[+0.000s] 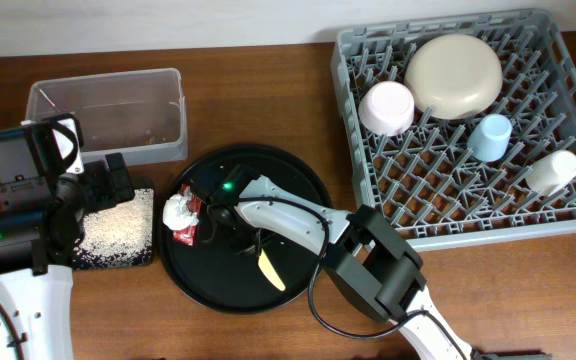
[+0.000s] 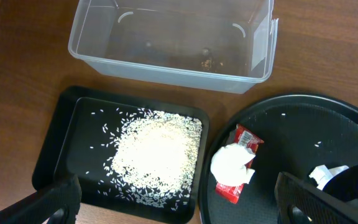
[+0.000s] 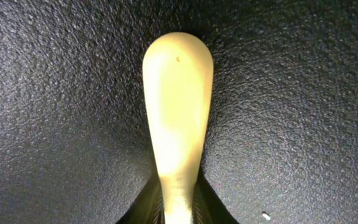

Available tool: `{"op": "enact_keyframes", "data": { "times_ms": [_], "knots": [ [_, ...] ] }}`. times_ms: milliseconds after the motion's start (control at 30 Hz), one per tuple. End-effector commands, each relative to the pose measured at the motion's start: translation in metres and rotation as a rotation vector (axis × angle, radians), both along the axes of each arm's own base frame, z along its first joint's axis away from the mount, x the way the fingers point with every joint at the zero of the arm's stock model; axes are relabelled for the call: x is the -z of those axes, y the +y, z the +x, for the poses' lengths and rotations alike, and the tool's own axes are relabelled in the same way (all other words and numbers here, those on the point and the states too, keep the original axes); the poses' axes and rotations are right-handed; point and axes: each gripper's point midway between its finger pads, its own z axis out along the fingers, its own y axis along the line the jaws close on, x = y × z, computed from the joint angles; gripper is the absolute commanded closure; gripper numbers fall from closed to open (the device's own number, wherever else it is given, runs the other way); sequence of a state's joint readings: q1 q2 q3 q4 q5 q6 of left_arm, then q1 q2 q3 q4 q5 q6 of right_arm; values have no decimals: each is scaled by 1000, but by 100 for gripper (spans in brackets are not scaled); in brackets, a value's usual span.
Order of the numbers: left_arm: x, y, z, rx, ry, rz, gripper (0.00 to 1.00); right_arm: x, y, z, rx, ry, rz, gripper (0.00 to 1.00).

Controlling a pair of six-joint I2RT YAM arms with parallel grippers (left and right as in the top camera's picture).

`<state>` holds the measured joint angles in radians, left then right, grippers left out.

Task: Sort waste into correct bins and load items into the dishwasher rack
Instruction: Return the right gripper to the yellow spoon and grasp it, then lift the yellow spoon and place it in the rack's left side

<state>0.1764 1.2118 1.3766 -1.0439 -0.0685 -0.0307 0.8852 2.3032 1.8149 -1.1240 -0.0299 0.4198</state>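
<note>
My right gripper point(image 3: 178, 208) is shut on the handle of a flat yellow utensil point(image 3: 178, 99), low over the round black tray point(image 1: 208, 285). From overhead the utensil point(image 1: 271, 270) shows just past the right gripper point(image 1: 258, 250). A crumpled white and red wrapper point(image 1: 181, 215) point(image 2: 232, 169) lies at the round tray's left edge. Rice point(image 2: 157, 152) is heaped in the shallow black bin point(image 2: 51, 146). My left gripper point(image 2: 185, 208) hangs open above that bin, holding nothing. The grey rack point(image 1: 568, 215) holds the cream plate point(image 1: 453, 75), white bowl point(image 1: 386, 107), blue cup point(image 1: 489, 137) and white cup point(image 1: 553, 172).
The clear tub point(image 1: 108, 100) point(image 2: 166, 62) stands behind the black bin with a few crumbs in it. Stray rice grains dot the round tray. The right arm point(image 1: 378, 270) reaches across the round tray from the lower right.
</note>
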Motion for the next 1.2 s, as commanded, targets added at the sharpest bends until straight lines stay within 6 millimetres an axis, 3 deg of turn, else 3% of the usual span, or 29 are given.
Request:
{"op": "enact_keyframes", "data": {
  "times_ms": [0,267,500,700,800,1000,1167],
  "knots": [
    [-5,2,0,-7,-13,8,1,-12,-7,11,9,-54,-39,86],
    [-5,2,0,-7,-13,8,1,-49,-8,36,14,-153,-64,87],
    [-5,2,0,-7,-13,8,1,-103,-40,93,156,-215,-17,87],
    [-5,2,0,-7,-13,8,1,-156,-100,148,286,-291,26,87],
    [-5,2,0,-7,-13,8,1,-169,-134,168,356,-313,25,86],
    [-5,2,0,-8,-13,9,1,-168,-219,192,457,-296,-23,86],
    [-5,2,0,-7,-13,8,1,-166,-259,188,472,-246,-64,86]
  ]
}}
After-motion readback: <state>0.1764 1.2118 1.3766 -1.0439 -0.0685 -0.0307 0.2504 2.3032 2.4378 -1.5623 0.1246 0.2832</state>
